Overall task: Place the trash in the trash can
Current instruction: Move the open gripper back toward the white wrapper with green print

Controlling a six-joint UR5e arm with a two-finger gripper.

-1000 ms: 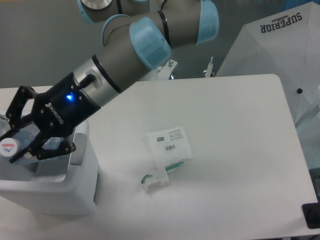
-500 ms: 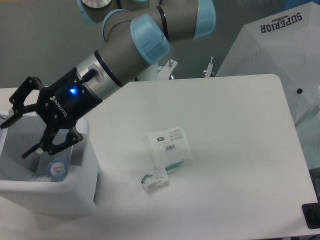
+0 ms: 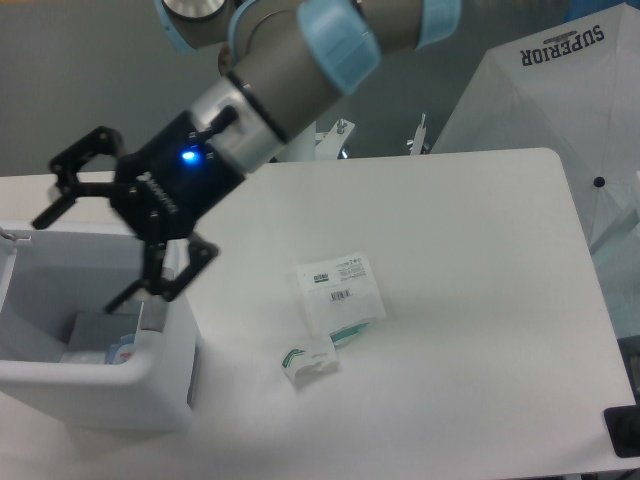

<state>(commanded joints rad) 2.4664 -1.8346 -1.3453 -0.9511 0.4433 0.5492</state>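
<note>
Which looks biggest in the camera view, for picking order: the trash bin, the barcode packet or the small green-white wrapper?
Largest to smallest:
1. white trash bin
2. flat barcode packet
3. small green-white wrapper
The wrapper lies slightly nearer the camera yet looks smaller.

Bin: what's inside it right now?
In the bin, the bottle lies at the bottom near the right wall; only its cap end and some label show. A grey patch sits beside it. The near wall hides the rest of the floor. The open tool holds nothing.
</note>
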